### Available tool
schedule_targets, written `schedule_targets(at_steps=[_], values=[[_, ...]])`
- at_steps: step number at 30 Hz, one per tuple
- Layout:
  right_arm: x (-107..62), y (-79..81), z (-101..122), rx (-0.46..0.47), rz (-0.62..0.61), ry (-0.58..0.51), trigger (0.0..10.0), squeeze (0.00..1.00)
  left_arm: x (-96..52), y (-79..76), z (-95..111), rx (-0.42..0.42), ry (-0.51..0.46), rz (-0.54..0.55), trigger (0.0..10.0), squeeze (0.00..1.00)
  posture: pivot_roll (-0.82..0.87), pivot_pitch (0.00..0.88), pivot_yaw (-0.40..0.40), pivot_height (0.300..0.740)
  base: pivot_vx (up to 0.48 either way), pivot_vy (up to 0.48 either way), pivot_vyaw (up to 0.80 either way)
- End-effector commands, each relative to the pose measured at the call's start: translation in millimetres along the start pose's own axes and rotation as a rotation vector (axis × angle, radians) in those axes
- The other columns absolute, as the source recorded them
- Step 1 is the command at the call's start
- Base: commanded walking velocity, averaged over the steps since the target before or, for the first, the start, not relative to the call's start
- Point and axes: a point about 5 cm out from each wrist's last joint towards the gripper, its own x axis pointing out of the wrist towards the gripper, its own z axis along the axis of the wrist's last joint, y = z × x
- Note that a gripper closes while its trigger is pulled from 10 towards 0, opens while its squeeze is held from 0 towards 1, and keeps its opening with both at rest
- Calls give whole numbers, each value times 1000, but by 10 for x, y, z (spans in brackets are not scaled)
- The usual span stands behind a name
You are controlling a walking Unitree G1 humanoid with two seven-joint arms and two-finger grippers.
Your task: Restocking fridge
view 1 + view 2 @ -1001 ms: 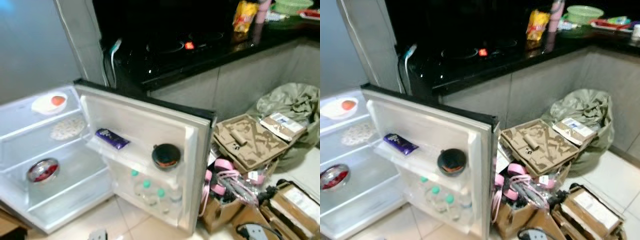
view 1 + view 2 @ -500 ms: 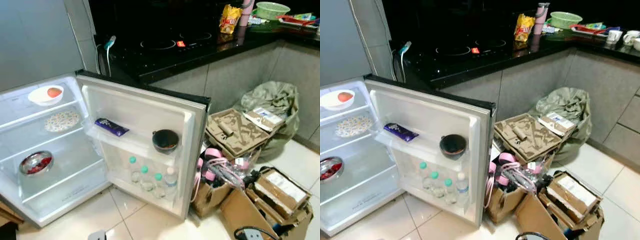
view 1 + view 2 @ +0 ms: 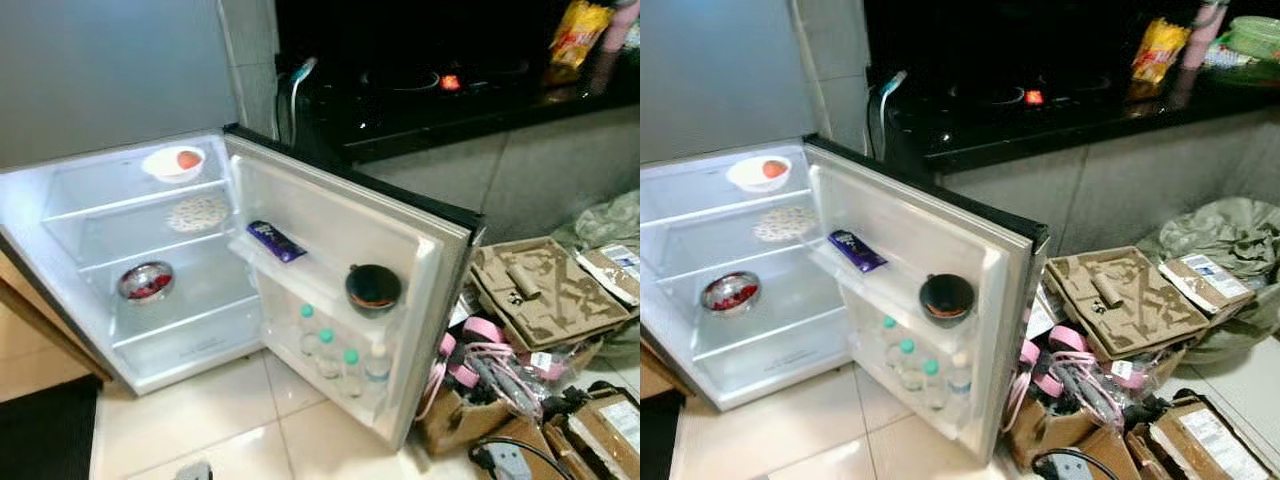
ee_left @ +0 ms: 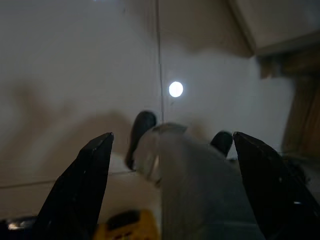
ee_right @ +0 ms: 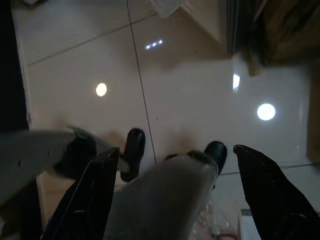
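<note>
1. Left gripper [image 4: 170, 150]: fingers spread wide, nothing between them, pointing down at pale floor tiles [image 4: 75, 75]; grey robot leg and dark feet below it.
2. Right gripper [image 5: 172, 160]: fingers also spread apart, empty, over glossy tiles with lamp reflections; robot leg and feet beneath.
3. The wrist views give the floor and the robot's own legs; the eye views give the fridge [image 3: 90, 200] and the kitchen.
4. Fridge: small, white inside, lit, door [image 3: 400, 230] swung wide open, standing on the tiles below a black counter [image 3: 1040, 120].
5. Inside the fridge: white bowl [image 3: 172, 163] with a red-orange item on the top shelf, patterned plate [image 3: 197, 213] on the shelf below, metal bowl [image 3: 147, 282] with red contents lower still.
6. On the fridge door: purple packet [image 3: 276, 241] and dark bowl [image 3: 373, 288] on the upper rack, green-capped bottles [image 3: 330, 352] in the lower rack.
7. Beside the fridge door: cardboard boxes [image 3: 1125, 300], pink straps [image 3: 1060, 365], grey-green bag [image 3: 1225, 240].
8. Eye views are soft; packet label and bowl contents unreadable; boxes are cut off at the frame edge.
</note>
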Motion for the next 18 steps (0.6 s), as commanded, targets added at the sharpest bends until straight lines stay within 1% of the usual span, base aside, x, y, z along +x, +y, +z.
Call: schedule_targets(at_steps=[1, 2, 3, 5, 6, 8, 9, 10, 12, 13, 14, 15, 16, 17, 18], values=[[-24, -67, 52, 4, -38, -37, 10000, 0, 5, -21, -10, -4, 5, -7, 10000, 0, -131, 0, 18, 740, 0, 0, 0], [-25, -93, 122, -7, -51, -65, 10000, 0, 4, -20, -16, -5, 8, -7, 10000, 0, -131, 0, 18, 740, 0, 0, 0], [-27, -133, 249, -10, -67, -117, 10000, 0, 3, -19, -21, -5, 12, -8, 10000, 0, -125, 0, 13, 740, 0, 0, 0], [-51, -239, 647, -43, -99, -249, 10000, 0, 5, -18, -8, -13, 9, -10, 10000, 0, -123, 0, 11, 740, 0, 0, 0], [-51, -239, 647, -43, -99, -249, 10000, 0, 5, -18, -8, -13, 9, -10, 10000, 0, -123, 0, 11, 740, 0, 0, 0], [-92, -323, 953, -103, -152, -321, 10000, 0, 9, -15, 9, -18, 6, -9, 10000, 0, -121, 0, 11, 740, 0, 0, 0], [-92, -323, 953, -103, -152, -321, 10000, 0, 9, -15, 9, -18, 6, -9, 10000, 0, -121, 0, 11, 740, 0, 0, 0], [-131, -379, 1135, -136, -197, -362, 10000, 0, 10, -14, 17, -18, 4, -9, 10000, 0, -121, 0, 11, 740, 0, 0, 0], [-215, -449, 1461, -156, -249, -458, 10000, 0, 12, -8, 32, -20, 1, -7, 10000, 0, -120, 0, 11, 740, 0, 0, 0], [-215, -449, 1461, -156, -249, -458, 10000, 0, 12, -8, 32, -20, 1, -7, 10000, 0, -120, 0, 11, 740, 0, 0, 0], [-299, -445, 1804, -163, -247, -576, 3176, 0, 14, 0, 53, -20, -3, -4, 10000, 0, -120, 0, 12, 740, 0, 0, 0], [-329, -429, 1922, -164, -238, -620, 0, 0, 14, 3, 59, -20, -5, -3, 10000, 0, -118, 0, 13, 740, 0, 0, 0], [-329, -429, 1922, -164, -238, -620, 0, 0, 14, 3, 59, -20, -5, -3, 10000, 0, -118, 0, 13, 740, 0, 0, 0], [-364, -410, 2055, -172, -234, -663, 0, 0, 15, 4, 65, -20, -7, -3, 10000, 0, -118, 0, 13, 740, 0, 0, 0], [-364, -410, 2055, -172, -234, -663, 0, 0, 15, 4, 65, -20, -7, -3, 10000, 0, -118, 0, 13, 740, 0, 0, 0]])
